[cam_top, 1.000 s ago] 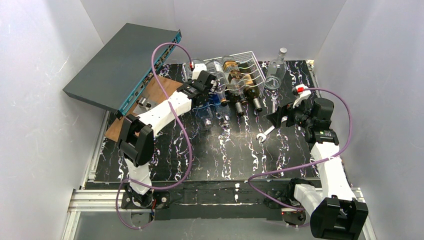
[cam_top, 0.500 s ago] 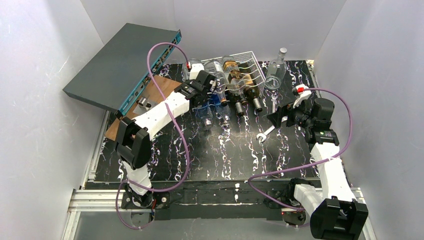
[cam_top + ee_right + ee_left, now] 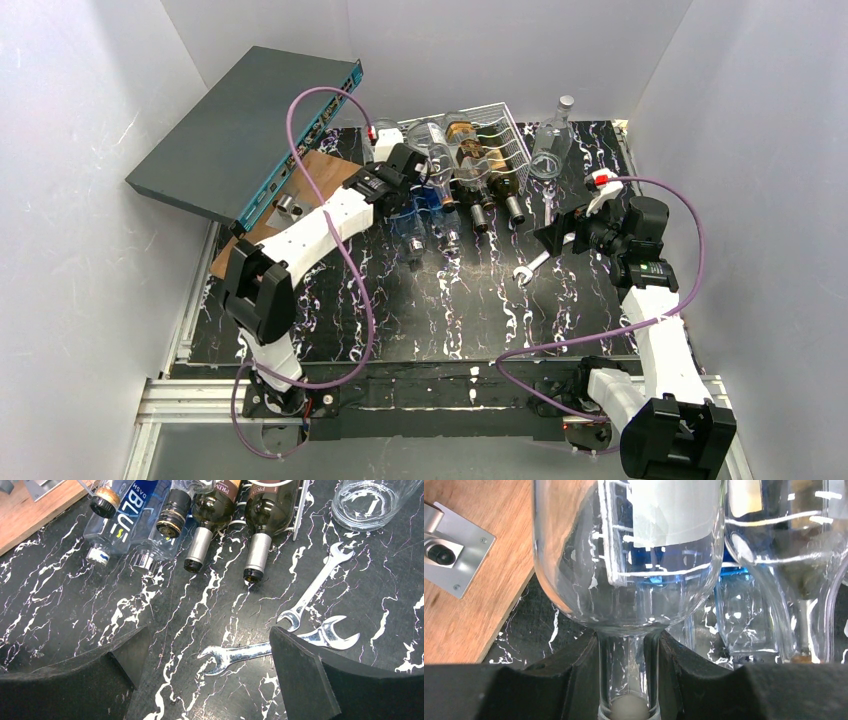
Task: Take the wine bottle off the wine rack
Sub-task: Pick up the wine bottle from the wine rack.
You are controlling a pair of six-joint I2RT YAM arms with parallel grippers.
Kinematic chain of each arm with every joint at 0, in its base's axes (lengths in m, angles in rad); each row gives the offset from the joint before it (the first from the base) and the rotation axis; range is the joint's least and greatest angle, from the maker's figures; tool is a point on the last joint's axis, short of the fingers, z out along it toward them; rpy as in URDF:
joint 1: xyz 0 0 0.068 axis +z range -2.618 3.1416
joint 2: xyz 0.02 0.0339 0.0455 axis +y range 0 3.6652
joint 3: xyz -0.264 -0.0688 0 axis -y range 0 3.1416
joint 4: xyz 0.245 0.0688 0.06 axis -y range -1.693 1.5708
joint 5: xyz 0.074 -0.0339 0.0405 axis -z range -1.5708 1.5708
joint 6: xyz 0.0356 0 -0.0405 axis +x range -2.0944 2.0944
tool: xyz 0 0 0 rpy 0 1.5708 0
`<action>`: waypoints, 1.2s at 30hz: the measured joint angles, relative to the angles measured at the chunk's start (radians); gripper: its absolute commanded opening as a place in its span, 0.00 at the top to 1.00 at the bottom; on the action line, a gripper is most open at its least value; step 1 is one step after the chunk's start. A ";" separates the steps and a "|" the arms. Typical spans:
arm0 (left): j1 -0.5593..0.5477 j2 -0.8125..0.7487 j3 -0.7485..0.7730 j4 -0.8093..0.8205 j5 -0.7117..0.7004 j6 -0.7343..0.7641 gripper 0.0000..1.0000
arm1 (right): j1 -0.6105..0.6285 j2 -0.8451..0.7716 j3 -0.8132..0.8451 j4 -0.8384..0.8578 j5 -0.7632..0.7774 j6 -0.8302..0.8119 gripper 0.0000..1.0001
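Glass fills the left wrist view: the clear wine bottle (image 3: 624, 555) is held up off the wine rack (image 3: 508, 120), partly out past its left end, with white rack wires showing through its body. Its neck runs straight back into the left tool (image 3: 628, 680), whose fingers are pinched tight on it just below the shoulder. The bottle's long axis is thus in line with that tool, body ahead toward the back wall and mouth toward the arm bases. I judge the coming move to be a draw along that axis toward the near edge, already lifted off the wavy cradle. The right tool (image 3: 207, 640) hangs spread wide and holds nothing. It is over two wrenches (image 3: 312, 587) on the surface (image 3: 60, 605), well apart from this bottle, so the left arm is the one placed for it.
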 measured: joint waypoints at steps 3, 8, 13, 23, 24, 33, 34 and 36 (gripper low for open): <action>-0.001 -0.028 -0.025 -0.002 0.012 0.000 1.00 | 0.000 0.000 0.000 0.000 0.000 0.000 0.02; -0.001 -0.090 -0.067 -0.010 0.026 0.000 1.00 | 0.000 0.000 0.000 0.000 0.001 0.000 0.02; -0.001 -0.132 -0.097 -0.015 0.029 -0.002 1.00 | 0.000 0.000 0.000 0.000 0.003 0.000 0.02; -0.003 -0.136 -0.121 -0.021 0.039 -0.019 1.00 | 0.000 0.000 0.000 0.000 0.003 0.000 0.01; -0.003 -0.138 -0.127 -0.021 0.040 -0.019 1.00 | 0.000 0.000 0.000 0.000 0.003 0.000 0.02; -0.013 -0.225 -0.182 -0.036 0.064 -0.037 1.00 | 0.000 -0.001 0.000 0.000 0.003 0.000 0.02; -0.014 -0.239 -0.189 -0.038 0.067 -0.040 1.00 | 0.000 -0.001 0.000 0.000 0.003 0.000 0.02; -0.017 -0.261 -0.199 -0.040 0.073 -0.045 1.00 | 0.000 -0.001 0.000 0.000 0.003 0.000 0.02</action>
